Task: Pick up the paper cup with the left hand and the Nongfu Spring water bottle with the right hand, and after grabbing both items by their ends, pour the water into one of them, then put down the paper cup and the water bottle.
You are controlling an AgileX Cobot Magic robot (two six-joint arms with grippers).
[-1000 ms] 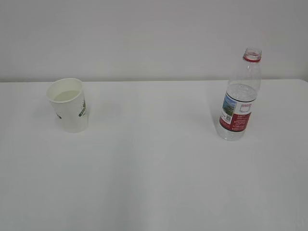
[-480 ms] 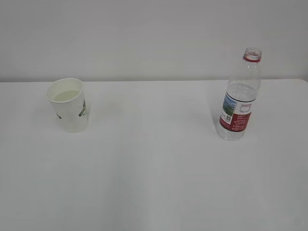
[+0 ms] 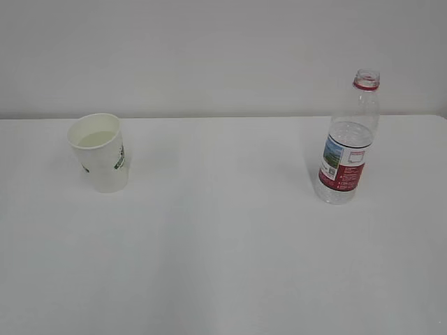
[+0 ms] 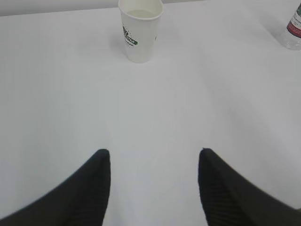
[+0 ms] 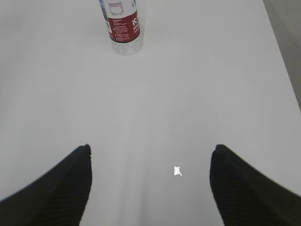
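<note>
Plain white counter (image 3: 223, 251), matte, filling the exterior view up to a pale grey-white wall (image 3: 223, 49) behind. In the right wrist view a strip of grey floor (image 5: 289, 42) shows past the counter's right edge, and a small bright white speck (image 5: 177, 171) lies on the counter between that tool's fingers.

Paper cup (image 3: 100, 152) stands on the left side of the counter, rim up, leaning slightly in the exterior view, green logo on its side. Pale inner wall visible inside, below the rim. Nongfu Spring water bottle (image 3: 347, 139) stands upright on the right side, uncapped, red neck ring, water (image 3: 347, 132) level just above the label. Cup and bottle are well apart.

Left tool (image 4: 154, 155): black fingers (image 4: 84, 188) spread apart, nothing between them, touching nothing. Cup sits well ahead of it, near the top of the left wrist view; the bottle's base clips that view's top right corner.

Right tool (image 5: 150, 150): fingers (image 5: 244, 188) spread wider than the left one's, empty, hanging over bare counter. Bottle stands well ahead, slightly left of its centre line. Neither tool shows in the exterior view.
</note>
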